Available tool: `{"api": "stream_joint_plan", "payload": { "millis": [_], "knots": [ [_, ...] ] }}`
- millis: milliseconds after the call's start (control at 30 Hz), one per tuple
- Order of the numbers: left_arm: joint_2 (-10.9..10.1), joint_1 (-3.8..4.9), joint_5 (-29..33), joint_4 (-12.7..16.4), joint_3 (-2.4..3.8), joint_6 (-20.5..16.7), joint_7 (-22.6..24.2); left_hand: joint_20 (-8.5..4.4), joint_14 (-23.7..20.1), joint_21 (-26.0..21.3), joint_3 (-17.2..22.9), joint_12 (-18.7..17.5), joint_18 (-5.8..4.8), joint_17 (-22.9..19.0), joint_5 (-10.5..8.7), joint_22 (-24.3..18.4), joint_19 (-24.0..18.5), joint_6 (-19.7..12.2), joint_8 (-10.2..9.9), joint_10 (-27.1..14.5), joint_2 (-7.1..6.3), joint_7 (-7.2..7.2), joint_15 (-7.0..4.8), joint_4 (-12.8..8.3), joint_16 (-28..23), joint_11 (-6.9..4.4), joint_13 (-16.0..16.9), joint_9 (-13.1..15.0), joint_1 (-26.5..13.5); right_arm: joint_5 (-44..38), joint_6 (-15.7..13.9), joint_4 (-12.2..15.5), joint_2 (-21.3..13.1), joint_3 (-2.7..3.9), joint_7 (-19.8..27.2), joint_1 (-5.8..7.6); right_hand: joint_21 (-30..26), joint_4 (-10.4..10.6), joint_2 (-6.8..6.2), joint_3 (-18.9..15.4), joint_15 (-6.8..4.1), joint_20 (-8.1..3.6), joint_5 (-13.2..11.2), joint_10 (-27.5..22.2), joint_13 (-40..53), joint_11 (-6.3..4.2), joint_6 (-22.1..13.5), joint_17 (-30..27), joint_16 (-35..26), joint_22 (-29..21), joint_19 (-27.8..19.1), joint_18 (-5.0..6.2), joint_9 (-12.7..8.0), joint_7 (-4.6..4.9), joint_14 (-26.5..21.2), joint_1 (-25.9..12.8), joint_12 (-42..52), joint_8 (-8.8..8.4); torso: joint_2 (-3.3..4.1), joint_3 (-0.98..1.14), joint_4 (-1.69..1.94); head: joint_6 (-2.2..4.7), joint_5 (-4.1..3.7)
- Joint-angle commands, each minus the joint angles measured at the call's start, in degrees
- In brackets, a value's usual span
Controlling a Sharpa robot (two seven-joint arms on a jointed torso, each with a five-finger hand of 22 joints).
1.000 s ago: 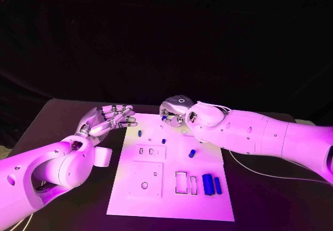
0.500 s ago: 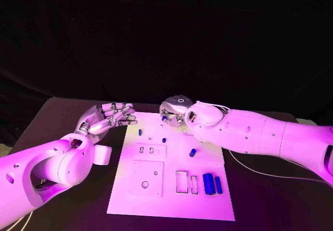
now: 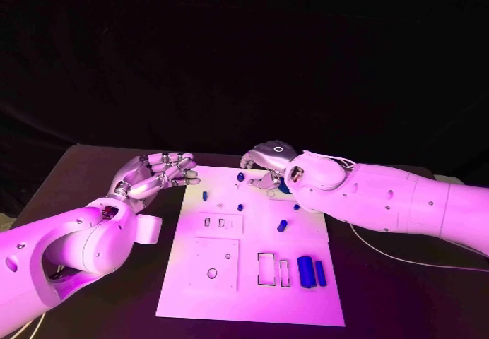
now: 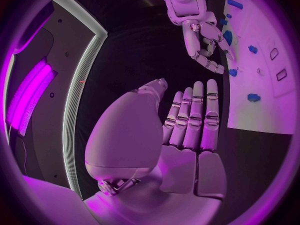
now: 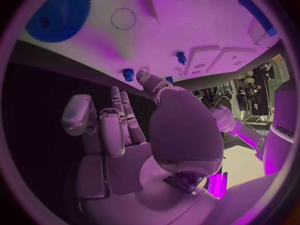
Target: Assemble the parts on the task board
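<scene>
Fingers of the right hand (image 3: 271,164) hang loosely apart over the far edge of the task board (image 3: 244,296) in the head view, holding nothing I can make out; the left hand (image 3: 152,176) hovers beside the board's far left corner, fingers lightly curled and empty. I count two long blue bars (image 3: 311,271) lying near the front right and about four small blue parts (image 3: 283,225) farther back. From the left wrist, its fingers (image 4: 194,117) lie straight, side by side, bare. From the right wrist, a blue gear (image 5: 56,7) lies on the board beyond the parted fingers (image 5: 115,120). Judging by this, a pick is pending: the right hand needs to lower and close on one far part.
</scene>
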Motion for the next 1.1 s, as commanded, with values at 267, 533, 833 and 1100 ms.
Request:
{"api": "stream_joint_plan", "payload": {
  "millis": [267,533,833,1100],
  "knots": [
    [0.03,0.15,-0.07,-0.02,0.04,1.36,0.12,-0.01,-0.13,0.09,0.31,-0.38,0.76,0.14,-0.25,-0.1,0.48,-0.52,-0.33,-0.14,-0.05,0.67,0.14,-0.04,-0.24,0.42,-0.03,-0.06,0.52,16.15,1.39,6.14,-10.8,0.53,-2.79,1.36,5.42,2.5,-0.67,-1.62,-0.27,-0.38,1.1,9.35,1.51,-0.4,1.65,5.59,3.1,7.83,4.52,-1.51,0.3,1.32,3.67,-0.76,3.71,-0.16,-0.03,0.13,-0.93,0.79,-0.76],
    [0.2,0.14,-0.07,-0.18,0.03,1.51,0.07,-0.01,-0.13,0.09,0.31,-0.38,0.76,0.14,-0.25,-0.1,0.48,-0.52,-0.33,-0.14,-0.05,0.67,0.14,-0.04,-0.24,0.42,-0.03,-0.06,0.52,23.61,5.1,8.0,-15.26,0.54,-3.0,0.66,7.95,5.37,-1.08,-11.17,-2.8,-2.43,2.05,19.66,14.55,-3.28,-1.19,7.96,4.35,11.71,6.2,-2.18,1.9,-0.95,4.08,0.49,18.48,1.65,0.23,0.43,-1.47,0.75,-1.02],
    [0.51,0.14,-0.07,-0.33,0.03,1.71,0.04,-0.01,-0.12,0.09,0.37,-0.43,0.77,0.18,-0.25,-0.11,0.49,-0.52,-0.33,-0.09,-0.07,0.63,0.13,-0.09,-0.25,0.4,-0.02,-0.06,0.52,23.82,6.05,6.13,-14.07,0.46,-3.72,-0.64,10.69,13.0,3.51,-24.05,-0.95,-0.91,2.81,27.95,81.53,-1.41,-7.8,14.84,6.86,16.54,8.34,-3.01,6.0,0.66,5.33,7.79,81.43,10.13,0.2,0.49,-1.12,0.27,-0.86],
    [0.55,0.13,-0.07,-0.62,0.03,1.72,0.01,-0.01,-0.12,0.09,0.37,-0.43,0.77,0.18,-0.25,-0.11,0.49,-0.52,-0.33,-0.09,-0.07,0.63,0.13,-0.09,-0.25,0.4,-0.02,-0.06,0.52,23.49,5.76,4.8,-12.47,0.44,-3.81,-1.11,11.42,12.97,4.07,-24.62,-0.74,-0.73,3.07,29.43,83.6,-1.22,-8.31,16.29,7.25,17.61,8.91,-3.24,6.13,0.82,5.61,8.11,83.16,10.92,0.28,0.55,-1.12,0.1,-0.74]
  ]
}}
